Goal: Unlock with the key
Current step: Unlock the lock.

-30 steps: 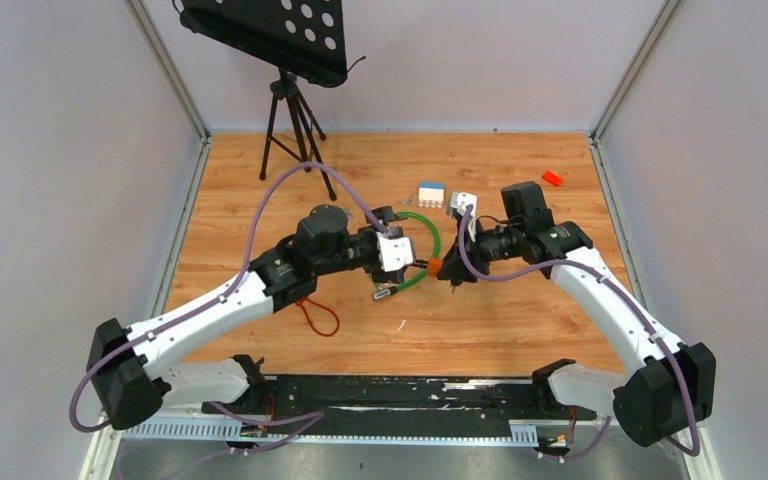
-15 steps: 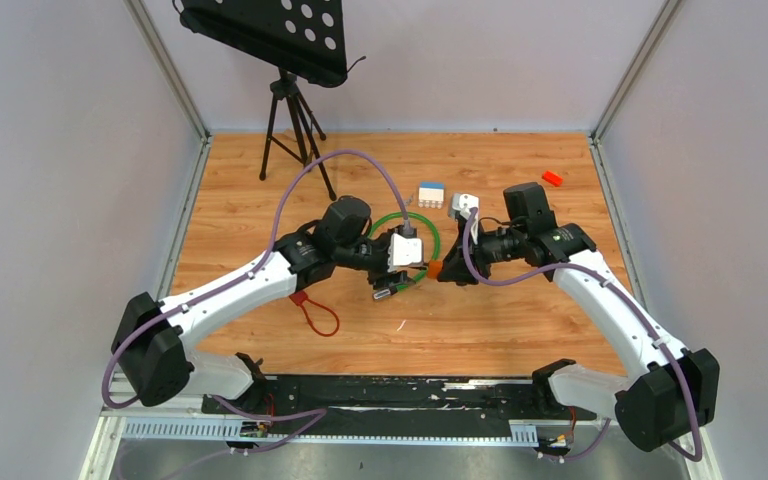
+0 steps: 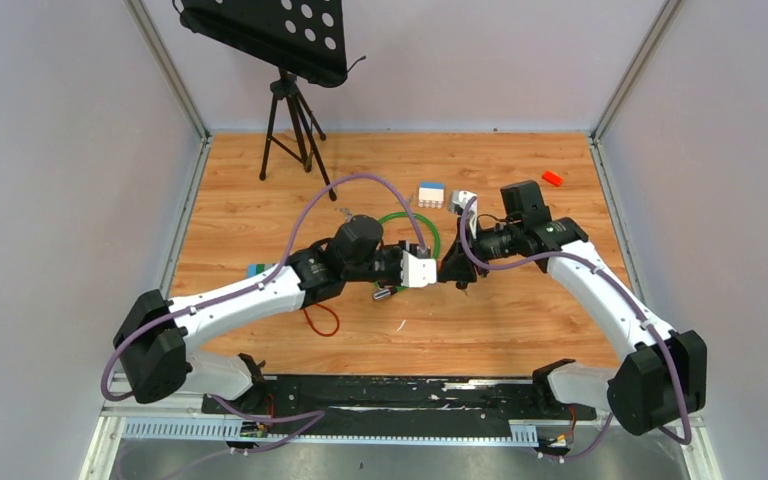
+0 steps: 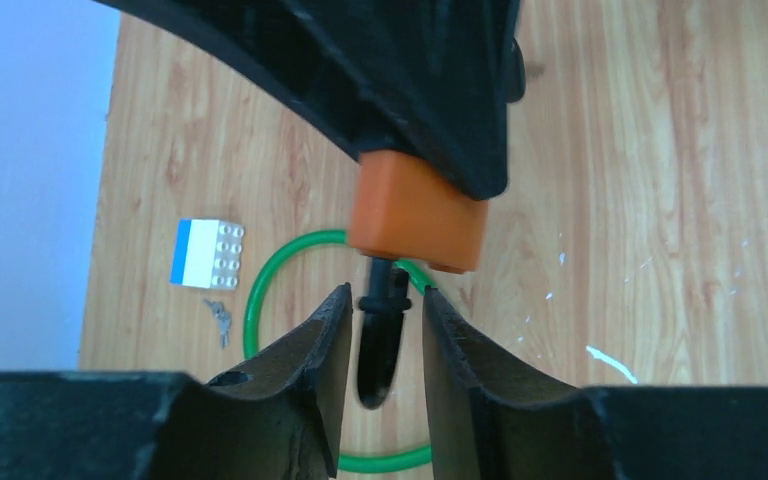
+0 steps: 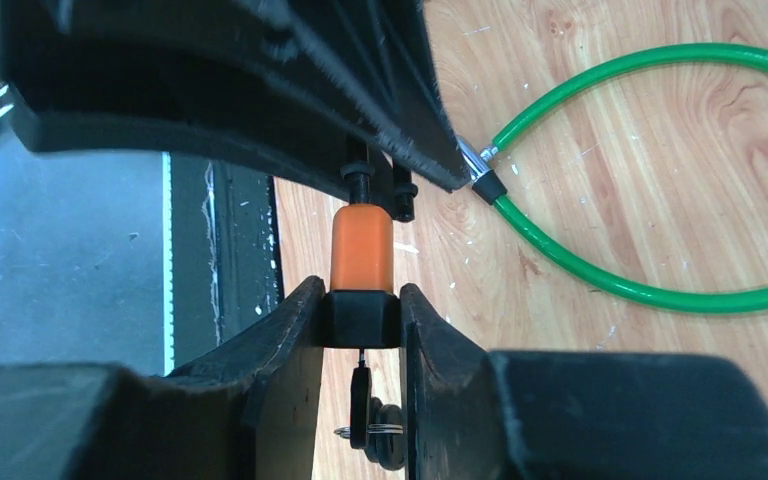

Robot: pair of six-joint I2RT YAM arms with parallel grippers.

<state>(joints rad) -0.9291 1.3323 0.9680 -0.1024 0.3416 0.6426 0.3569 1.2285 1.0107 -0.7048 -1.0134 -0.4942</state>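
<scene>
The lock has an orange body [image 5: 362, 245] with a black cap, and my right gripper [image 5: 360, 300] is shut on that cap above the table. The key [image 5: 360, 400] sits in the cap's end, with a ring and a second key hanging beside it. In the left wrist view the orange body [image 4: 415, 215] has a black stub [image 4: 380, 340] sticking out toward me. My left gripper [image 4: 385, 293] straddles that stub with narrow gaps on both sides. The green cable [image 3: 400, 216] lies looped on the wood below. From above, both grippers meet near mid-table [image 3: 438, 270].
A white-and-blue brick [image 3: 431, 193] lies behind the grippers. Small loose keys [image 4: 222, 320] rest near the brick. A red cord loop [image 3: 318, 318] lies front left, a red piece [image 3: 552, 178] back right. A tripod stand [image 3: 290, 110] is back left.
My left arm has reached right to the lock, and its jaws have narrowed around the black stub. The right arm has barely moved and keeps its grip.
</scene>
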